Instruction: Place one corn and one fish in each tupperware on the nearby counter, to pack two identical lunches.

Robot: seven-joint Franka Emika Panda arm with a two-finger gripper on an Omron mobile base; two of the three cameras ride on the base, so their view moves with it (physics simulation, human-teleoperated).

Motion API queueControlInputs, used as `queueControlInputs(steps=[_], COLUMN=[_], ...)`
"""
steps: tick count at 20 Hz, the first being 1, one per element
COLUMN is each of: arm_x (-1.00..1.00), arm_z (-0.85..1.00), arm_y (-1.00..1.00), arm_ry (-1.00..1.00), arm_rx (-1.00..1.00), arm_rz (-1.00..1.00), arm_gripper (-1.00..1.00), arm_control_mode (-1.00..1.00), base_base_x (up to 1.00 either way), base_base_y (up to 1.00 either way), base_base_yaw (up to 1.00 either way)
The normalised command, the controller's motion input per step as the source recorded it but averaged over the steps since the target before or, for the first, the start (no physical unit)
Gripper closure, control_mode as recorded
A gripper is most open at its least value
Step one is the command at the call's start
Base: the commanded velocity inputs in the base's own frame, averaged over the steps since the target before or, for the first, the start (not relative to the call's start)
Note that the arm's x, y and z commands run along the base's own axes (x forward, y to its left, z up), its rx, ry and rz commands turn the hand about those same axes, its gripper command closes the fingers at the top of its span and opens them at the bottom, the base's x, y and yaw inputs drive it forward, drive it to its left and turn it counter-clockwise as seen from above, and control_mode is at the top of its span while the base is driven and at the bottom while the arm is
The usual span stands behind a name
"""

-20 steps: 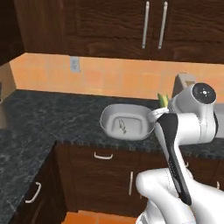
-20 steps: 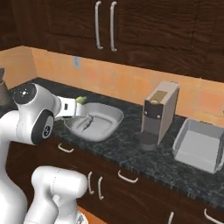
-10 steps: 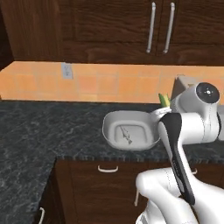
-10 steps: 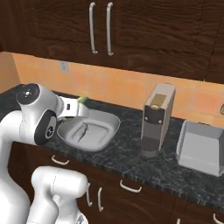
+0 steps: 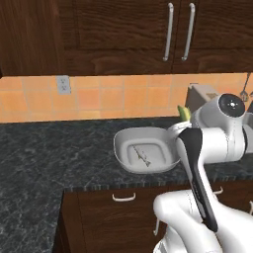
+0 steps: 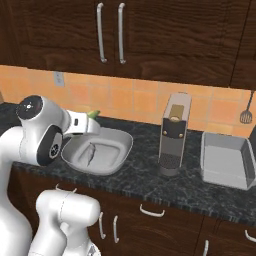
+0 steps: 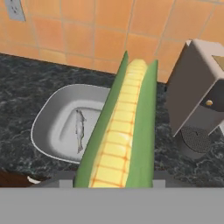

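My gripper (image 6: 87, 123) is shut on a corn (image 7: 124, 127), a yellow cob with green husk whose tip (image 5: 184, 112) pokes up past the wrist. It hovers over the near right rim of the wide oval tupperware (image 5: 123, 143), which holds one slim grey fish (image 5: 141, 157) lying flat on its floor. The fish (image 7: 79, 129) lies left of the held cob in the hand view. The smaller rectangular tupperware (image 6: 225, 160) stands on the black counter (image 5: 49, 148) far to the right.
A boxy grey coffee machine (image 6: 173, 135) stands between the two containers, close to the right of the cob (image 7: 192, 96). Orange tiled wall and dark upper cabinets rise behind. A spatula (image 6: 245, 116) hangs on the wall at right.
The base has driven, so both base views have shifted and the counter's left corner has slid lower in view. The corn stays in the gripper above the oval container's rim.
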Motion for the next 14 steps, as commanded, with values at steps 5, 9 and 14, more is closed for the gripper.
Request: queueControlInputs(steps=[5, 9, 14], arm_x=[0.07, 0.44, 0.26], arm_z=[-0.38, -0.73, -0.57], arm_y=[0.01, 0.00, -0.05], arm_ry=[0.11, 0.20, 0.02], arm_rx=[0.00, 0.00, 0.00], arm_rz=[-0.08, 0.15, 0.43], arm_gripper=[1.00, 1.00, 1.00], arm_control_mode=[-1.00, -1.00, -1.00], base_base_x=[0.00, 0.00, 0.00], base_base_y=[0.00, 0.00, 0.00], base_base_yaw=[0.00, 0.00, 0.00])
